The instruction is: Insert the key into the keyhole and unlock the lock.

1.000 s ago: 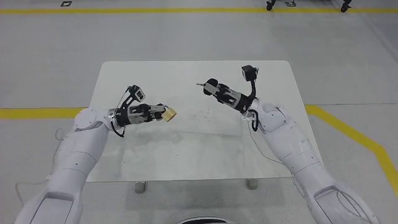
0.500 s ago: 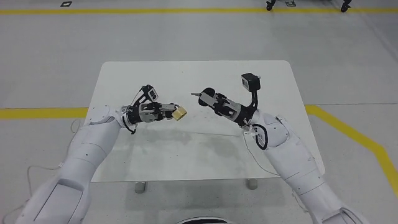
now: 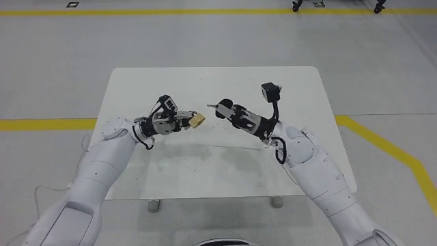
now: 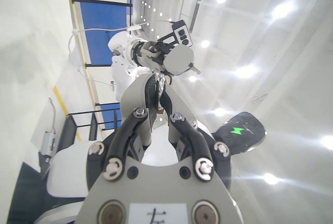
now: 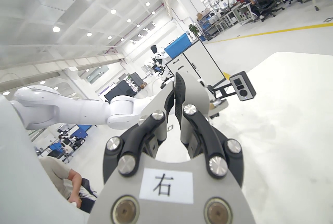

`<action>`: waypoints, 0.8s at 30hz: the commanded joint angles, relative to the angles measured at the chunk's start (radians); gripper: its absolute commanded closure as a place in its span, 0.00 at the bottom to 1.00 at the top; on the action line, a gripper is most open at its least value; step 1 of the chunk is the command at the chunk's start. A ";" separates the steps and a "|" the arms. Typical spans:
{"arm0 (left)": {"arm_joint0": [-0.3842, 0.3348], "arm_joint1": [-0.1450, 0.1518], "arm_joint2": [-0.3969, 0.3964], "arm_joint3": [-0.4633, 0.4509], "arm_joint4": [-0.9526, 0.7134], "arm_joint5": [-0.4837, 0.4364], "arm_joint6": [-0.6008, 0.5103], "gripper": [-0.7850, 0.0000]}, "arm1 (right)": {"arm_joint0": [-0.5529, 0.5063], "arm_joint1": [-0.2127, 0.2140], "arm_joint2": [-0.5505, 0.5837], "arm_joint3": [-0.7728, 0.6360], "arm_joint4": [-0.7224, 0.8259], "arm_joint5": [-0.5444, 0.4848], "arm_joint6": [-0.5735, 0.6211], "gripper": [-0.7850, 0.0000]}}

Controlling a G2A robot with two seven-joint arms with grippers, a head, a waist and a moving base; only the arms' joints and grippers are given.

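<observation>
Your left hand (image 3: 184, 119) is clamped shut on the lock (image 3: 197, 119). Its ribbed black pads (image 4: 151, 89) pinch the silvery steel shackle (image 4: 160, 85), so the squat brass body juts out past the fingertips, above the white worktop (image 3: 287, 89). Your right hand (image 3: 220, 107) is closed tight on the key (image 3: 211, 105), a thin grey metal blade poking out beyond its fingers. The blade's tip sits just beside the lock, a little beyond it and to its right, with a small gap between them.

The step in hand looks like lining up for insertion. I cannot see the keyhole, so confirm which face of the lock carries it before you close that gap. Get the blade onto the keyhole's axis first, then feed it in straight and slowly.

The shackle is round and smooth, so the lock will probably swivel in the pads under a sideways push. The key is flat and narrow and may twist in its grip if it jams. Turn only once the blade is fully seated, and rotate about the blade's own line.
</observation>
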 commanded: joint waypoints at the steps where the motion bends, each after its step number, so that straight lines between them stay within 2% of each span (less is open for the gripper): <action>1: 0.001 -0.005 -0.003 0.006 -0.011 -0.014 0.024 1.00 | -0.013 0.001 0.002 -0.003 -0.003 -0.003 -0.016 1.00; 4: 0.007 -0.014 -0.017 -0.001 -0.033 -0.104 0.071 1.00 | -0.036 0.003 0.011 -0.014 -0.002 0.005 -0.034 1.00; 8: 0.040 -0.022 -0.037 -0.042 -0.043 -0.251 0.128 1.00 | -0.047 0.001 0.001 -0.006 0.009 0.094 -0.046 1.00; 13: 0.073 -0.024 -0.053 -0.082 -0.012 -0.349 0.191 1.00 | -0.025 -0.012 -0.039 0.028 0.050 0.171 -0.078 1.00; 16: 0.092 -0.021 -0.076 -0.116 0.016 -0.398 0.240 1.00 | -0.016 -0.021 -0.058 0.049 0.076 0.197 -0.116 1.00; 24: 0.132 -0.009 -0.120 -0.170 0.090 -0.449 0.292 1.00 | 0.009 -0.031 -0.082 0.085 0.103 0.195 -0.104 1.00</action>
